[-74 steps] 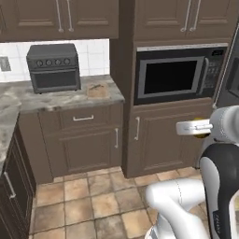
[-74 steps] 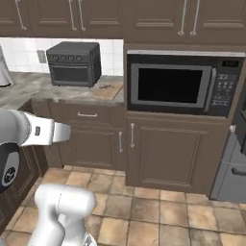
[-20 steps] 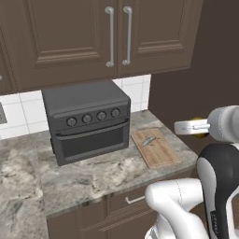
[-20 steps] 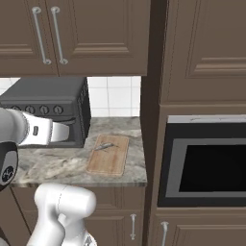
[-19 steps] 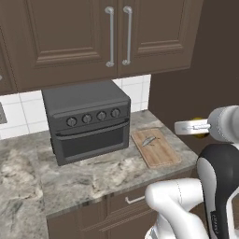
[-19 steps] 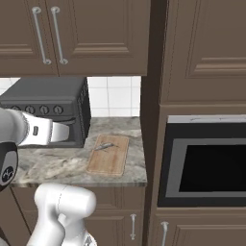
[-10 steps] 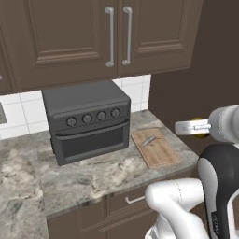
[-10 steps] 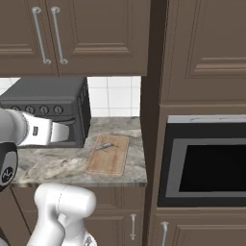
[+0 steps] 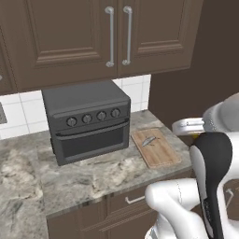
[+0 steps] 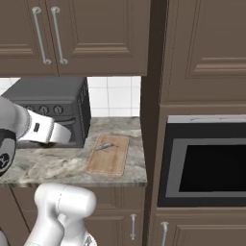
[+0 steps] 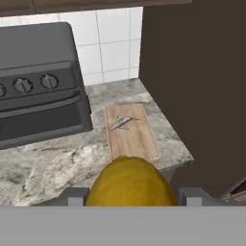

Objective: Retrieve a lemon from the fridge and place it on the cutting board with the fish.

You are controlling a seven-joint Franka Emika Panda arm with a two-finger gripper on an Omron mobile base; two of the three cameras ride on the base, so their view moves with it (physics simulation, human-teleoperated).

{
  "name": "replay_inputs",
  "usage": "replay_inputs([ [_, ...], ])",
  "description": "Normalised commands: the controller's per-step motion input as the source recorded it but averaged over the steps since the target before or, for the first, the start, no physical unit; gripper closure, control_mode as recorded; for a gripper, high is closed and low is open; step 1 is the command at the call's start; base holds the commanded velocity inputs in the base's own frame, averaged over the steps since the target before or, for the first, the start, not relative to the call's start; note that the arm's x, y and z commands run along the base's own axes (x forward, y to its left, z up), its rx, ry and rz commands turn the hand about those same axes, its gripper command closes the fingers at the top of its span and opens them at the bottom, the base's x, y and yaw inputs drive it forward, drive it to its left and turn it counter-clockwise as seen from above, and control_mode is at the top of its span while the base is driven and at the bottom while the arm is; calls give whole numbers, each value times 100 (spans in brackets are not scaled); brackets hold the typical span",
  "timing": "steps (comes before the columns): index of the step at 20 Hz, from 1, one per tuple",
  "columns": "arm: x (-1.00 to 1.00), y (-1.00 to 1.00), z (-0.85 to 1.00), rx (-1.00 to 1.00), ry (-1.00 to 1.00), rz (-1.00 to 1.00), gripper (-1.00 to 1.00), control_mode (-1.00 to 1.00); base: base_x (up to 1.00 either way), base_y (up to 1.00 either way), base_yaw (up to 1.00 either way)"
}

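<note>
Tool (image 11: 132, 198) pinches the lemon (image 11: 132, 181) across its middle, held above the table (image 11: 48, 163) edge, short of the cutting board (image 11: 129, 132) where the fish (image 11: 122, 122) lies at the far end. Lemon looks light, firm, smooth-skinned and round, so likely slippery; the across-the-belly hold suits it. It may roll on the flat board.

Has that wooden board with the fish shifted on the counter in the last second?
No. The board lies in the same spot right of the toaster oven, as a second ago, fish on it.
</note>
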Motion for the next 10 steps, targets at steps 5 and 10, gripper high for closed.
replay_inputs([
  [5, 21, -15, -42, -3, 25, 0, 100, -100, 0, 0, 0],
  [10, 23, -36, -51, 0, 8, 0, 100, -100, 0, 0, 0],
])
